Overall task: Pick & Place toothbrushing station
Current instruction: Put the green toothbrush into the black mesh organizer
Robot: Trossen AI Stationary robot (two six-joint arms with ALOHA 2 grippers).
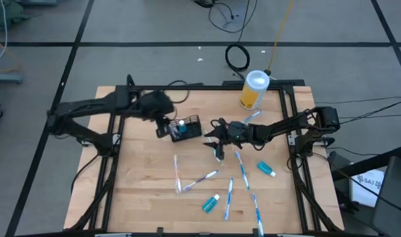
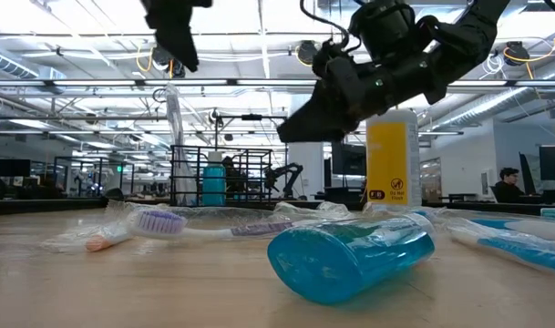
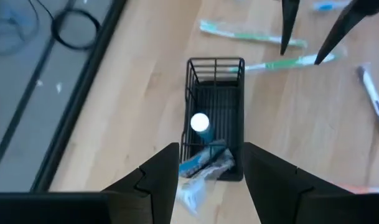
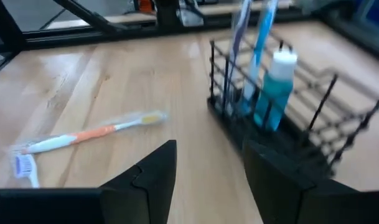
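The black wire-mesh caddy (image 1: 186,128) is seen standing on the table (image 1: 141,191), with an upright teal bottle and two wrapped toothbrushes (image 3: 205,163) held inside it. The left gripper (image 3: 208,168) is held just above the caddy's near end, its fingers (image 3: 161,174) spread apart with nothing pinched between them. The right gripper (image 1: 216,141) is positioned just beside the caddy, on the side away from the left arm, raised off the table; its fingers (image 4: 152,171) are likewise spread and nothing is gripped. Several wrapped toothbrushes (image 1: 241,170) and two more teal bottles (image 1: 211,203) are scattered on the table in front of the caddy, apart from it. An orange-handled toothbrush (image 4: 83,137) is seen lying flat near the caddy. A yellow canister (image 1: 254,90) with a white lid is stood behind the caddy, toward the far table edge
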